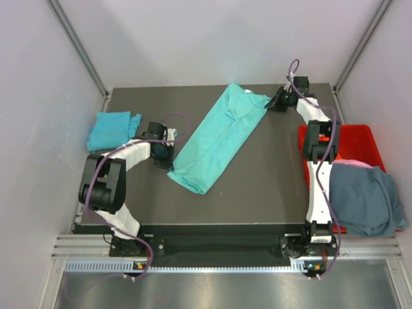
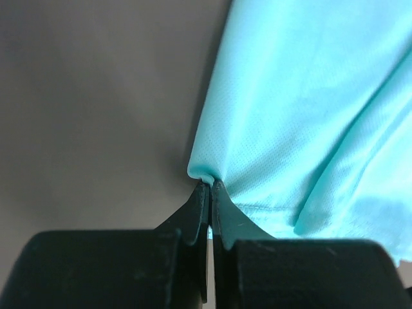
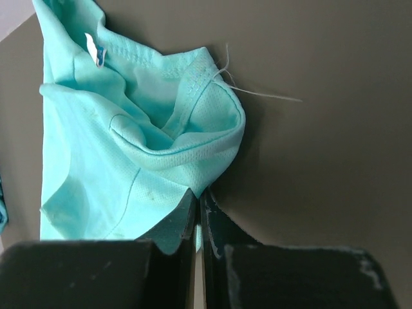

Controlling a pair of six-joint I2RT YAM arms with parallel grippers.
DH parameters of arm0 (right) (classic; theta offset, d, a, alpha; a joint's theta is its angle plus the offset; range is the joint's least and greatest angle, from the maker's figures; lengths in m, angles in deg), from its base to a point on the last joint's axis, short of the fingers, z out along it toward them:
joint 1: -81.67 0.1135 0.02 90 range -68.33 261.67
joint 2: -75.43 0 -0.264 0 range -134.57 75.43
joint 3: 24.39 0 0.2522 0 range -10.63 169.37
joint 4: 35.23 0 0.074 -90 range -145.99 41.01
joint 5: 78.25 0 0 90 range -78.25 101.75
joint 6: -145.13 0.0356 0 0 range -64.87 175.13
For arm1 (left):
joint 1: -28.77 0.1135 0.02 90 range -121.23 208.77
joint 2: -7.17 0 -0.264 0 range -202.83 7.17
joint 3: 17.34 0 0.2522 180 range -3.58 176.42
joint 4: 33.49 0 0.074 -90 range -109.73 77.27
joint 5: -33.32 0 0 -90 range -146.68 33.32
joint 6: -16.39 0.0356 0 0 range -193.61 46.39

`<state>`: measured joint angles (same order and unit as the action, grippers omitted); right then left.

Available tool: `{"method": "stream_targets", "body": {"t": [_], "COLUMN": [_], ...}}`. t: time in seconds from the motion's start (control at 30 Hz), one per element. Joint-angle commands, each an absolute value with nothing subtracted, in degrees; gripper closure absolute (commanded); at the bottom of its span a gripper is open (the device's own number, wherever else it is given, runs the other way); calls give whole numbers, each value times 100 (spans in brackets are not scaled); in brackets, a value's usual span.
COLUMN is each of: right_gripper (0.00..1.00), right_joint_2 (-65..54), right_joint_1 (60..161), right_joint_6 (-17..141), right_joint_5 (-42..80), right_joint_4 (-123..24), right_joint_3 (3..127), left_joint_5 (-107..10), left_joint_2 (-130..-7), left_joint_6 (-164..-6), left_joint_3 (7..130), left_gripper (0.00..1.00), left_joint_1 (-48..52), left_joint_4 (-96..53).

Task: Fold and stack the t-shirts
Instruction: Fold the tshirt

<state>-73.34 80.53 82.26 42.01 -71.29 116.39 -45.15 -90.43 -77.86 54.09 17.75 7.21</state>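
The mint-teal t-shirt (image 1: 215, 138) lies folded lengthwise in a long diagonal strip across the table, collar at the far right. My left gripper (image 1: 168, 161) is shut on its near left hem corner (image 2: 209, 175). My right gripper (image 1: 271, 103) is shut on the sleeve and shoulder edge (image 3: 206, 187) at the far end. The cyan-blue t-shirt (image 1: 112, 130) sits folded at the table's left edge. The slate grey-blue t-shirt (image 1: 364, 198) is heaped over the red crate at the right.
The red plastic crate (image 1: 351, 140) stands on the table's right side under the grey-blue shirt. Grey walls with metal rails close in the left, right and back. The dark table (image 1: 257, 187) has its front edge by the arm bases.
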Motion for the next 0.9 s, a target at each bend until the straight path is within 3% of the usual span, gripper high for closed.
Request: {"method": "stream_targets", "body": {"t": [0.0, 0.87], "right_gripper": [100, 100], "right_joint_2": [-7399, -7548], "right_joint_1": [8123, 8809], "right_joint_6": [8185, 7702], "right_joint_5": [3988, 3135], "right_joint_4": [-7000, -6965], "right_joint_3": [12050, 12630], "left_joint_5": [-4323, -3559], "left_joint_2": [-8626, -8344], "left_joint_6": [-7695, -7616], "left_joint_3": [5023, 4696], "left_gripper": [100, 100], "left_joint_1": [1524, -102], "left_joint_4": [611, 417]}}
